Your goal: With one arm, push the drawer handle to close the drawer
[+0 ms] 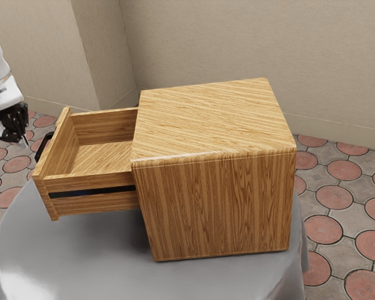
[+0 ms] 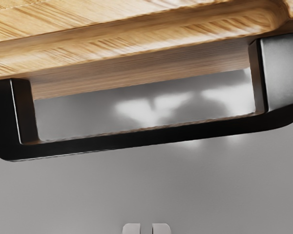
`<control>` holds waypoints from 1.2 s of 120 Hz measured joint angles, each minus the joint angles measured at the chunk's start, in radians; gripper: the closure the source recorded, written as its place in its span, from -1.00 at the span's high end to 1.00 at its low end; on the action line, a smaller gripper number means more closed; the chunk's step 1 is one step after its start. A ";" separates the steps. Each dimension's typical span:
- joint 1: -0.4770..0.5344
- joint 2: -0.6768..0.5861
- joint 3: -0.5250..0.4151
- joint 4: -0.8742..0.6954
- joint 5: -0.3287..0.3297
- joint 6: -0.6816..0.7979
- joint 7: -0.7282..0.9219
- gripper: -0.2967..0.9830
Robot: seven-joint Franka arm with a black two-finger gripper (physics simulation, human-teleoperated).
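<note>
A wooden cabinet (image 1: 222, 200) stands on a gray round table (image 1: 69, 256), its 1 drawer (image 1: 94, 204) pulled out toward the exterior view's left. The black gripper (image 1: 25, 142) hangs near the dark handle (image 1: 42, 147), tilted downward.

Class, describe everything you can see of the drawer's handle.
The handle is black and smooth, perhaps metal or plastic: a long straight bar with rounded outer corners, joined by two blocky posts to the outside of the wooden drawer front. Grey tabletop shows through its opening. It looks undamaged. In the exterior view, the gripper is near it, apparently not touching.
</note>
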 joint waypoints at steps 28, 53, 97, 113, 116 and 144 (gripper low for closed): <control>-0.001 0.002 -0.017 -0.010 -0.024 0.012 0.029 -0.68; -0.001 0.001 -0.041 -0.022 -0.047 0.027 0.046 -0.69; -0.001 0.001 -0.087 -0.030 -0.072 0.036 0.056 -0.69; -0.002 0.002 -0.104 -0.029 -0.085 0.041 0.056 -0.69; -0.002 0.003 -0.107 -0.029 -0.088 0.042 0.056 -0.69; -0.011 0.009 -0.122 -0.027 -0.113 0.057 0.055 -0.69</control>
